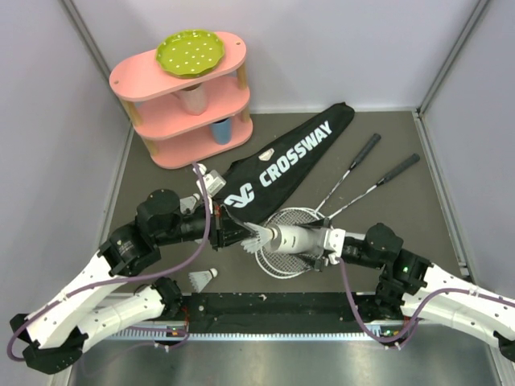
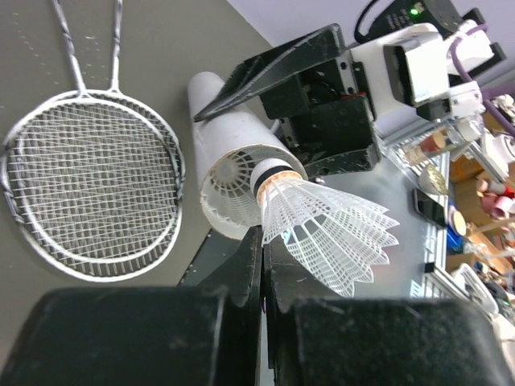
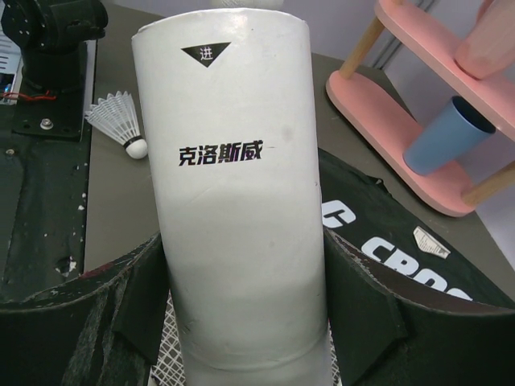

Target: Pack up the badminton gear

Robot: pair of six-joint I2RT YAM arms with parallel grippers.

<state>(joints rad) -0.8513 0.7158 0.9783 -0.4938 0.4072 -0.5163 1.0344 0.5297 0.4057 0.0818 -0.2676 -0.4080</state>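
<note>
My left gripper (image 2: 264, 241) is shut on the skirt edge of a white shuttlecock (image 2: 322, 225), whose cork end sits at the open mouth of the white tube (image 2: 233, 153). My right gripper (image 3: 241, 297) is shut on that tube (image 3: 233, 201) and holds it level above the racket heads (image 1: 290, 245). From above, the shuttlecock (image 1: 256, 237) meets the tube (image 1: 296, 239) between the left gripper (image 1: 245, 237) and the right gripper (image 1: 312, 239). A second shuttlecock (image 1: 201, 277) lies on the table. The black "CROSSWAY" bag (image 1: 282, 161) lies behind. The two rackets lie stacked, with their handles (image 1: 366, 149) pointing to the back right.
The pink three-tier shelf (image 1: 189, 100) stands at the back left with a green dotted plate (image 1: 187, 52) on top and a blue cup (image 3: 447, 141) on a lower tier. Grey walls close in the table on three sides. A black rail (image 1: 265, 305) runs along the near edge.
</note>
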